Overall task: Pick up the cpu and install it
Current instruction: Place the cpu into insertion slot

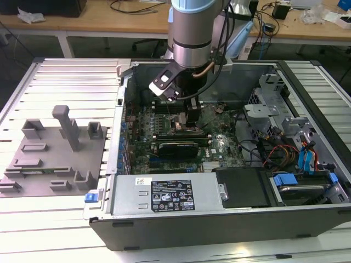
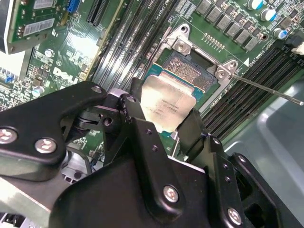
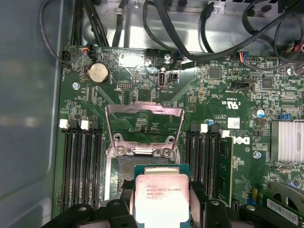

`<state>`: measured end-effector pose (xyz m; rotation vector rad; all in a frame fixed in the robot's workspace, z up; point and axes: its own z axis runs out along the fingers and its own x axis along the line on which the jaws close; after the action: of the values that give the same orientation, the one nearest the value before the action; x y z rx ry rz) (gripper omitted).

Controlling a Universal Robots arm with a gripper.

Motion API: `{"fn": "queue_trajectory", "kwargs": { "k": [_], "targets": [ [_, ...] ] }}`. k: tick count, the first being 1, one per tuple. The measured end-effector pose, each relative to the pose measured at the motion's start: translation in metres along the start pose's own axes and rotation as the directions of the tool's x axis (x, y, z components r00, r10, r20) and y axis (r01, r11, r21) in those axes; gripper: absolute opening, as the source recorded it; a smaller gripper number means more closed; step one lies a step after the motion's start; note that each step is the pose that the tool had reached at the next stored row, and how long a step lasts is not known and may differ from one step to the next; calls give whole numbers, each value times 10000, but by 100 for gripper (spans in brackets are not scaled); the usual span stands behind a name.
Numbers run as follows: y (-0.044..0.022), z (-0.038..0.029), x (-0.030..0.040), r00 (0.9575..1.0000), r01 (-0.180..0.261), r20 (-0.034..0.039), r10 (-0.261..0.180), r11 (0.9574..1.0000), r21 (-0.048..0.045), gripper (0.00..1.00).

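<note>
The cpu is judged to be at the install step. In the exterior view, the gripper (image 1: 189, 118) is set low inside the open computer case (image 1: 164, 230), over the motherboard (image 1: 219, 145). In the second wrist view, the cpu (image 2: 168, 107) is clamped by its edges between the fingers (image 2: 134, 111), just beside and partly over the socket (image 2: 190, 71), not yet seated. In the first wrist view, the load plate (image 3: 142, 111) is seen raised. Squaring with the socket frame is called for.
</note>
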<state>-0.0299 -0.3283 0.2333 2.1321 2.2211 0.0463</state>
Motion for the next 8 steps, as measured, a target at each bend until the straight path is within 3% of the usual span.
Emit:
{"fn": "queue_trajectory", "kwargs": {
  "k": [8],
  "targets": [
    [-3, 42, 1, 10000, 0, 2, 0, 10000, 1, 55]
  ]
}}
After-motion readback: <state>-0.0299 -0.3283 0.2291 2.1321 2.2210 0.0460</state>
